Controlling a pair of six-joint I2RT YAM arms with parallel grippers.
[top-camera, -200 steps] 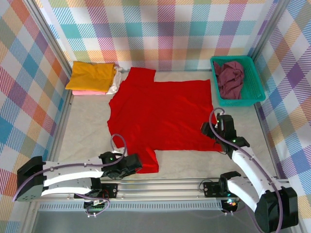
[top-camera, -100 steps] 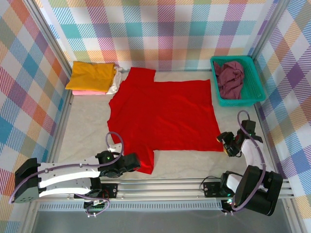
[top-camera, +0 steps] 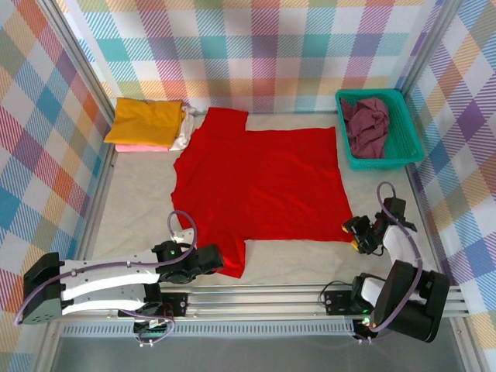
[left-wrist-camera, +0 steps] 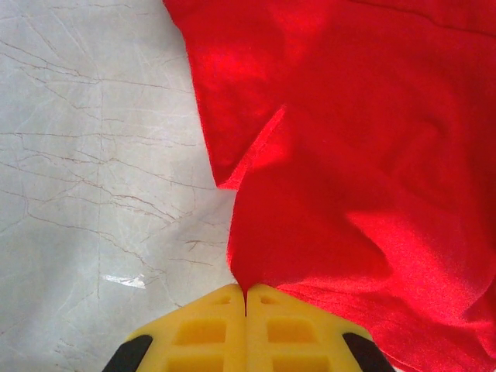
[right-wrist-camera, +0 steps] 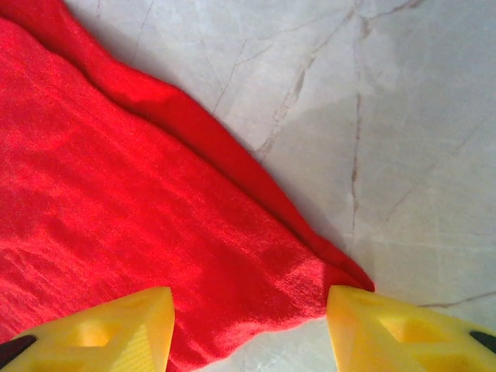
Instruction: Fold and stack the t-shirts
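The bright red t-shirt [top-camera: 260, 182] lies spread flat in the middle of the table. My left gripper [top-camera: 218, 262] is shut on its near-left sleeve; in the left wrist view the yellow fingertips [left-wrist-camera: 246, 294] pinch a peak of red cloth [left-wrist-camera: 333, 155]. At the shirt's near-right corner my right gripper [top-camera: 354, 232] stands open and low. In the right wrist view that red corner [right-wrist-camera: 232, 256] lies between the spread fingers [right-wrist-camera: 248, 310]. Folded yellow [top-camera: 146, 120], pink [top-camera: 139, 147] and white [top-camera: 183, 133] t-shirts are stacked at the back left. A dark maroon t-shirt [top-camera: 366, 124] is crumpled in the basket.
A teal mesh basket [top-camera: 408, 156] stands at the back right. Plaid walls enclose the left, back and right sides of the table [top-camera: 136, 201]. A metal rail [top-camera: 271, 298] runs along the near edge between the arm bases.
My right arm swung out to the right, and its gripper dropped from the shirt's right edge to the near-right corner, jaws narrowing slightly. My left gripper kept its grip on the sleeve.
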